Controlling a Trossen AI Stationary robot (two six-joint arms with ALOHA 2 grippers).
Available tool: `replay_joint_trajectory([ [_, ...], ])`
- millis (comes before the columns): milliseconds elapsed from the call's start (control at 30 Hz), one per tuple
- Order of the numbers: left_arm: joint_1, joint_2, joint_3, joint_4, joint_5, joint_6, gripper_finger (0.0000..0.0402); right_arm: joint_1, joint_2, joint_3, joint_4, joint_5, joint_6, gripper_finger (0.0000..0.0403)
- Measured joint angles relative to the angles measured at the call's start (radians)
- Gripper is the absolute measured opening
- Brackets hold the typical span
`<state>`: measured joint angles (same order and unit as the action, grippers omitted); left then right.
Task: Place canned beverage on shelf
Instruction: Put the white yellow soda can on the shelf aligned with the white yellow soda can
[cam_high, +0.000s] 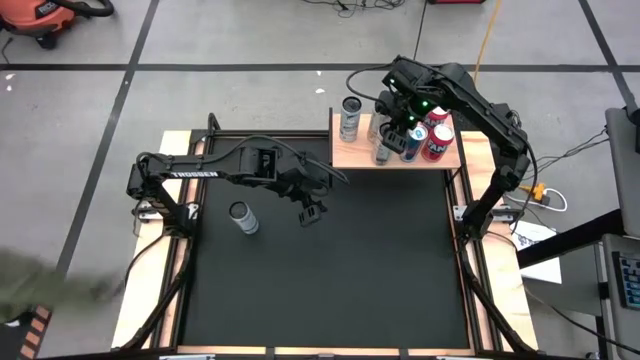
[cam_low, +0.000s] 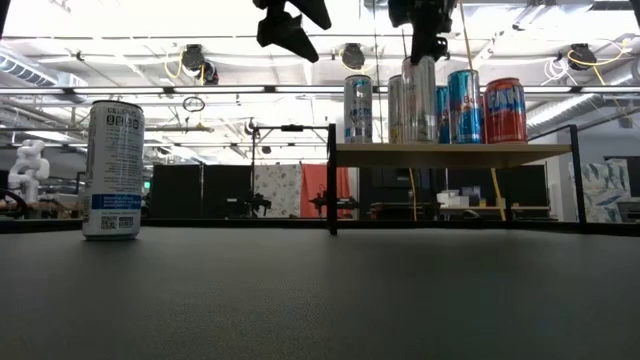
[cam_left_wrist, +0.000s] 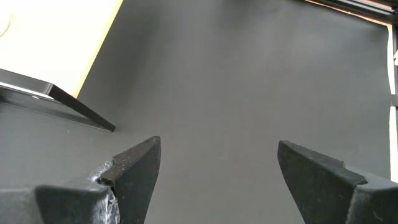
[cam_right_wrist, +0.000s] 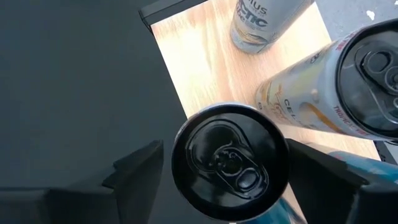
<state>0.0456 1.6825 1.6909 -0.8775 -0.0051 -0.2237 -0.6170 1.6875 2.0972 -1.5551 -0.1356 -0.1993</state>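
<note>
Black mat (cam_high: 330, 270) covering the bench (cam_high: 150, 290), workshop floor and lit hall beyond. Light wooden shelf (cam_high: 350, 155) standing at the far right corner of the mat, carrying several upright cans.

Right tool (cam_high: 392, 130) positioned directly above a slim can with a dark top (cam_right_wrist: 230, 160) on the shelf's front edge; fingers spread on either side of the can top, clear of its rim in the right wrist view, so released, not grasping. Just beside that tool: a pale can with orange print (cam_right_wrist: 336, 93), and past it a silver can (cam_high: 350, 118) standing alone towards the shelf's far left end. Red can (cam_low: 504, 110) and blue can (cam_low: 464, 106) on the other side of the tool.

Left tool (cam_high: 311, 210) hanging over bare mat, fingers (cam_left_wrist: 134, 171) wide apart, nothing between them. White can (cam_high: 242, 217) upright on the mat, near this tool, off the shelf.
</note>
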Motion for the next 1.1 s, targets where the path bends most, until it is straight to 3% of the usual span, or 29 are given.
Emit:
replay_joint_trajectory([
  [233,0.0,0.0,0.0,0.0,0.0,0.0,0.0322,0.0,-0.003,0.0,-0.004,0.004,0.0,0.0328],
  [567,0.0,0.0,0.0,0.0,0.0,-0.003,0.0322,0.0,-0.081,0.0,0.0,0.006,0.004,0.0329],
  [833,0.0,0.0,0.0,0.0,0.0,-0.005,0.0322,0.037,-0.124,0.0,-0.013,0.002,0.11,0.0329],
  [1100,0.0,0.0,0.0,0.001,0.0,-0.005,0.0322,0.105,-0.124,0.0,-0.015,0.001,0.167,0.0281],
])
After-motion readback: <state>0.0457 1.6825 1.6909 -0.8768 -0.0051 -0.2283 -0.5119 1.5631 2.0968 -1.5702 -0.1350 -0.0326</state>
